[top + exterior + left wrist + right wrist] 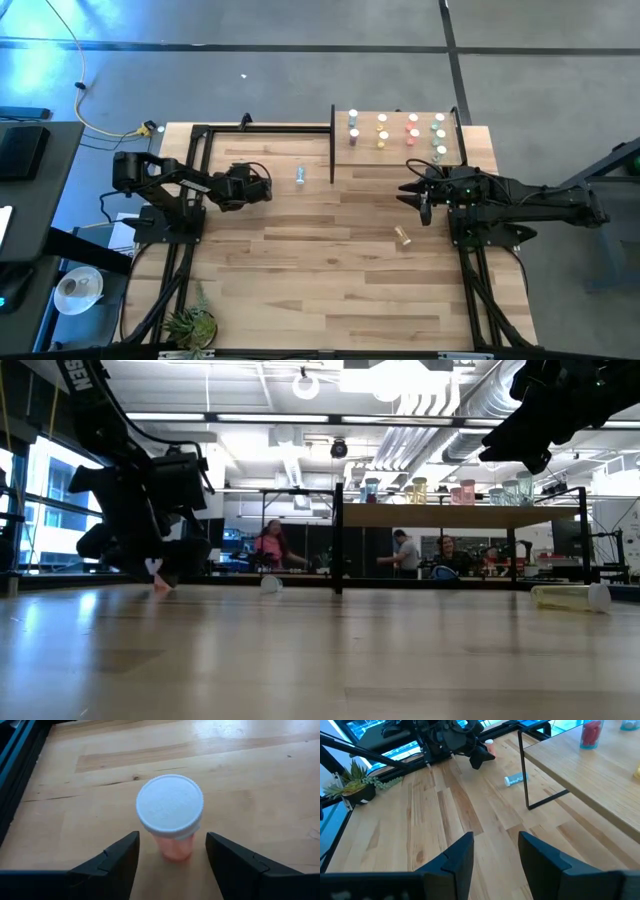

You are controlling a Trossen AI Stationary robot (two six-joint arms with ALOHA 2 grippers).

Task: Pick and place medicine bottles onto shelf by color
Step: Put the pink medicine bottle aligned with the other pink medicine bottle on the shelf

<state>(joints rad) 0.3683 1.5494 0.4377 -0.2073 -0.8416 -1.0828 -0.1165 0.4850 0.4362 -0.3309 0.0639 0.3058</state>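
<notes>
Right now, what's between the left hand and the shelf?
In the high view, a blue bottle lies on its side between the left hand and the shelf. The rest is bare tabletop.

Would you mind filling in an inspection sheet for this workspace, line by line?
Surface: plank table, bare over most of its near part.
Job's things: shelf carries upright bottles in rows; a blue bottle and a yellow bottle lie on the table; a red bottle stands upright between the left fingers.
Clutter: small potted plant at the table's corner.
Grippers: left gripper open around the red bottle, not closed on it; right gripper open, empty, above the table near the shelf.
Cables: yellow cable on the floor.
Surroundings: people sit in the room behind the table.
</notes>
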